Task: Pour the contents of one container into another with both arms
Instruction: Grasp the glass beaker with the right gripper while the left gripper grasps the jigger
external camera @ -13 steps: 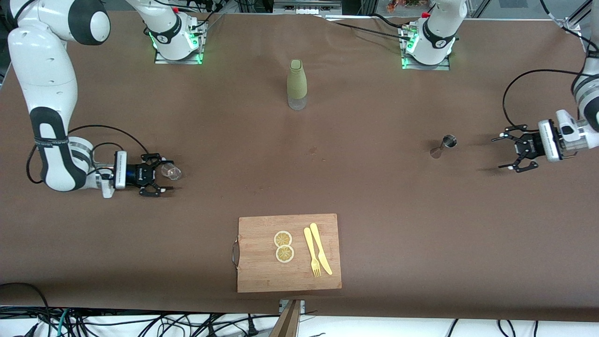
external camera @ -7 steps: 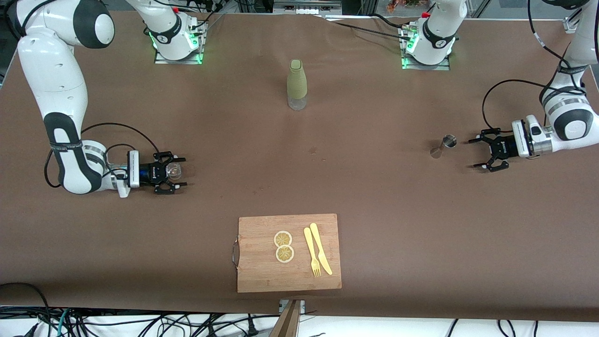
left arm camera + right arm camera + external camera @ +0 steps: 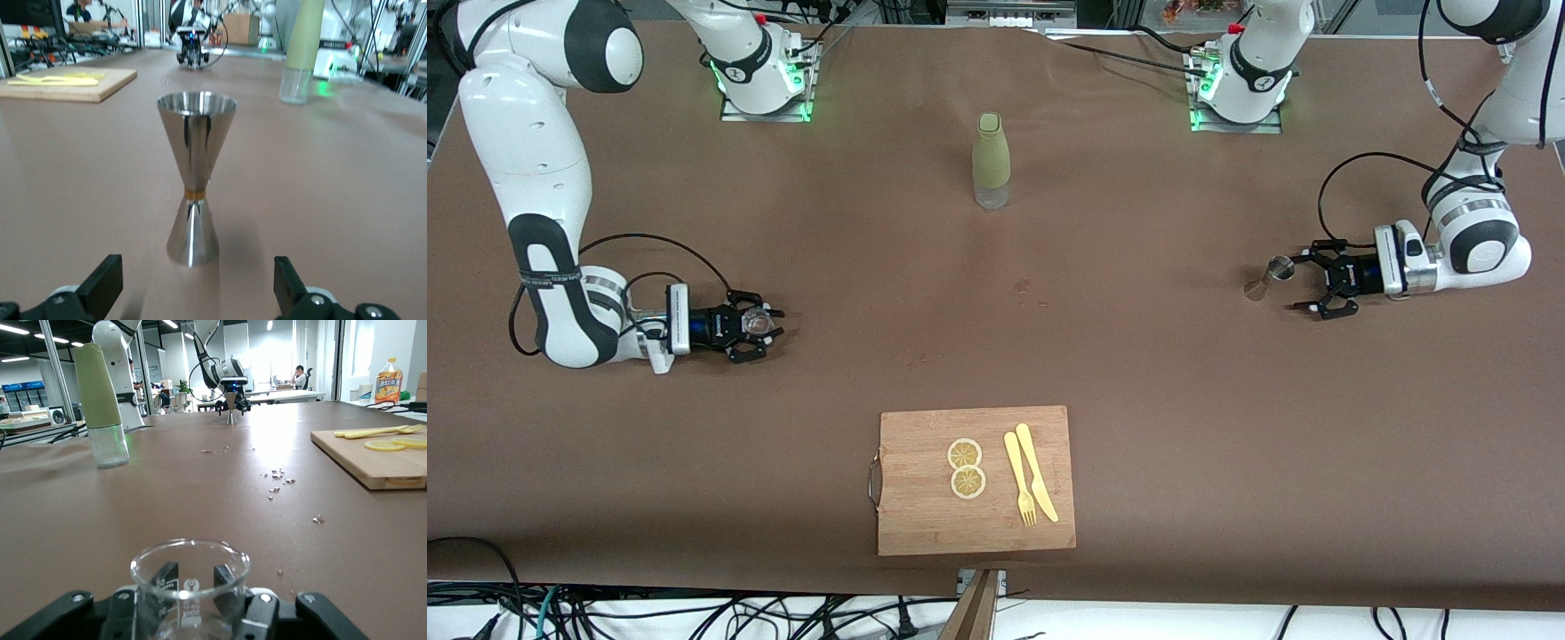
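Observation:
A small clear glass beaker (image 3: pixel 758 321) stands on the brown table near the right arm's end. My right gripper (image 3: pixel 768 324) lies low at table height, shut on it. In the right wrist view the beaker (image 3: pixel 190 583) sits between the two black fingers (image 3: pixel 162 581). A steel hourglass-shaped jigger (image 3: pixel 1270 276) stands upright near the left arm's end. My left gripper (image 3: pixel 1303 283) is open just beside it, at table height. The left wrist view shows the jigger (image 3: pixel 194 193) straight ahead, a little outside the spread fingers (image 3: pixel 103 287), untouched.
A bottle with a green sleeve (image 3: pixel 991 160) stands mid-table close to the arms' bases. A wooden cutting board (image 3: pixel 925 516) lies near the front camera with two lemon slices (image 3: pixel 966 468) and a yellow fork and knife (image 3: pixel 1030 484). Small droplets dot the table's middle (image 3: pixel 279 479).
My left gripper has slid low across the table to the jigger, staying open. My right gripper has moved onto the beaker and its fingers have closed round it.

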Controlling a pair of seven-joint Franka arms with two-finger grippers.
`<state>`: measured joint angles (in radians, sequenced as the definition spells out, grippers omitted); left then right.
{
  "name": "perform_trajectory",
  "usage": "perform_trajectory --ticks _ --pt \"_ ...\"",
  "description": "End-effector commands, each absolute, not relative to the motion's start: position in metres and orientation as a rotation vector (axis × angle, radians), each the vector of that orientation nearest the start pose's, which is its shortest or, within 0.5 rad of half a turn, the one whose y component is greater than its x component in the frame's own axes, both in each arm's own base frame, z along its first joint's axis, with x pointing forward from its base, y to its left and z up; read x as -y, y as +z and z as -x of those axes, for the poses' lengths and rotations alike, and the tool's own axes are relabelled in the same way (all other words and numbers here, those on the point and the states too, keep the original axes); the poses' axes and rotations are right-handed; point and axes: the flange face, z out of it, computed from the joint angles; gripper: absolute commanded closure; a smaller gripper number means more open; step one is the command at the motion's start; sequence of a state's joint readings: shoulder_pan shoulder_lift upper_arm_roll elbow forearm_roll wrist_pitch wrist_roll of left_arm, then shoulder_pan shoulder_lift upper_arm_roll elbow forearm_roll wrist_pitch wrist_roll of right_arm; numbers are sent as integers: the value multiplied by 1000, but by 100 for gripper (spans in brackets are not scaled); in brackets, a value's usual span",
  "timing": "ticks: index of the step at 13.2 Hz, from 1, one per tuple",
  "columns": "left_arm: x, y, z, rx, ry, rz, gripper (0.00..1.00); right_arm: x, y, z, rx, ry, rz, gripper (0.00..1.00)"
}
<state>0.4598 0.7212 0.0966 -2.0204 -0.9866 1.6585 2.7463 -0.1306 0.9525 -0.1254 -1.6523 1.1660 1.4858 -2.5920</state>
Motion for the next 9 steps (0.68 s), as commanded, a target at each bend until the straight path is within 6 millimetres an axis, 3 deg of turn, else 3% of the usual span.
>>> perform_trajectory --ticks 1,5,7,9 --pt "-172 72 -448 1441 1091 -1397 0 38 67 -580 1368 -911 1216 75" --pt "-148 70 -456 1452 1103 -1337 4 16 88 -585 1284 -825 1170 79" --pt "-149 72 -459 1458 1111 -1334 9 -4 108 -598 1290 -785 1117 86" --pt "-148 73 -460 1463 1123 -1322 10 -19 121 -604 1267 -734 1100 87"
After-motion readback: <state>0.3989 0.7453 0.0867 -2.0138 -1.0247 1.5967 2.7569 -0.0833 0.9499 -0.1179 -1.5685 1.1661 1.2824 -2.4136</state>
